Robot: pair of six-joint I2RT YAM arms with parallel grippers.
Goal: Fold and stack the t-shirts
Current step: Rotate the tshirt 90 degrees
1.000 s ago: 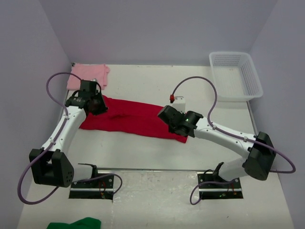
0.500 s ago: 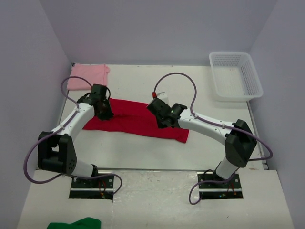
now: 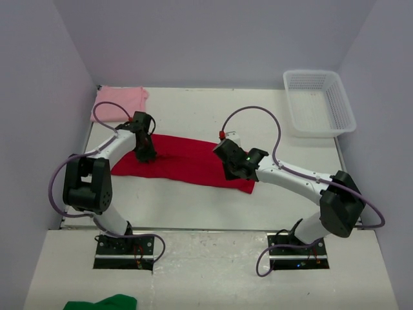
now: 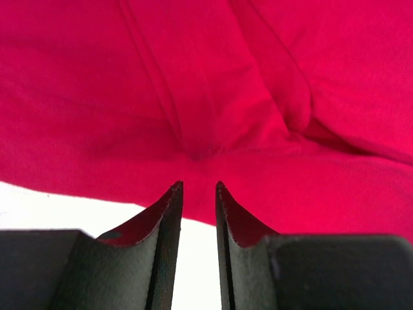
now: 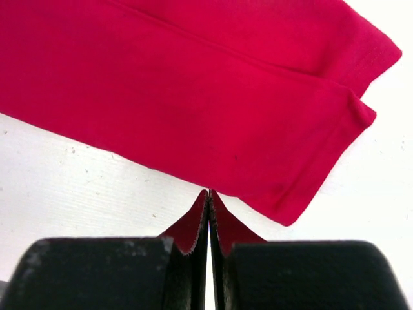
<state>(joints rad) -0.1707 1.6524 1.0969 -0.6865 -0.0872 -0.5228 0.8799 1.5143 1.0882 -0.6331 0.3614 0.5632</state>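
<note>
The crimson t-shirt (image 3: 184,163) lies folded into a long band across the middle of the tabletop (image 3: 193,113), running left to right. The left arm's jaws hover over its left end, parted only a little, with nothing between them. The right arm's jaws are pressed tight together at the near edge of its right end, pinching no cloth that I can see. The pink t-shirt (image 3: 119,102) sits folded in the far left corner, the white basket (image 3: 341,103) at the far right.
</note>
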